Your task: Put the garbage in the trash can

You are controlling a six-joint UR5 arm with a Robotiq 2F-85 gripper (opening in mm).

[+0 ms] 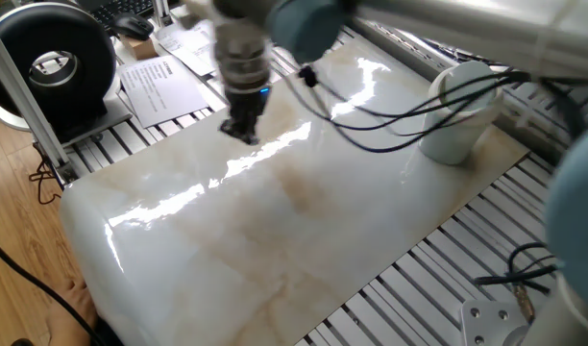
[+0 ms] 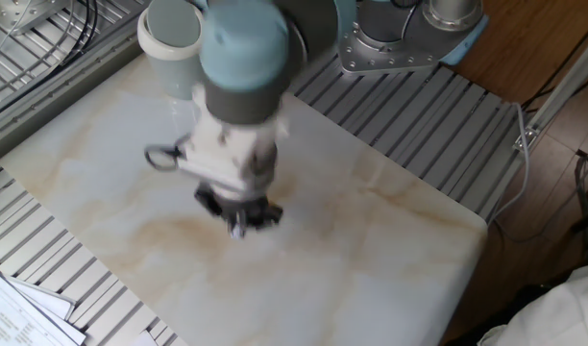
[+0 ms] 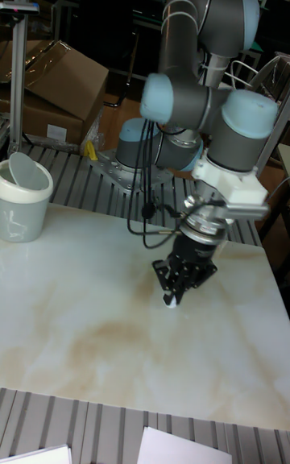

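My gripper [image 1: 243, 132] hangs just above the marble tabletop [image 1: 275, 231], fingers pointing down and closed together. In the tall fixed view a tiny whitish wad of garbage [image 3: 169, 301] shows pinched at the tips of the gripper [image 3: 173, 293]. In the other fixed view the gripper [image 2: 240, 227] is near the middle of the slab, blurred by motion. The trash can [image 1: 457, 117] is a grey tapered cup with a white rim at the table's far corner. The trash can [image 2: 174, 40] stands well apart from the gripper, and the trash can [image 3: 24, 198] is upright.
A round black device with a white centre [image 1: 54, 62] stands off the table on the left. Printed paper sheets [image 1: 164, 85] lie on the slatted frame beside it. Black cables [image 1: 390, 111] sag from the wrist over the table. Cardboard boxes [image 3: 56, 81] sit behind.
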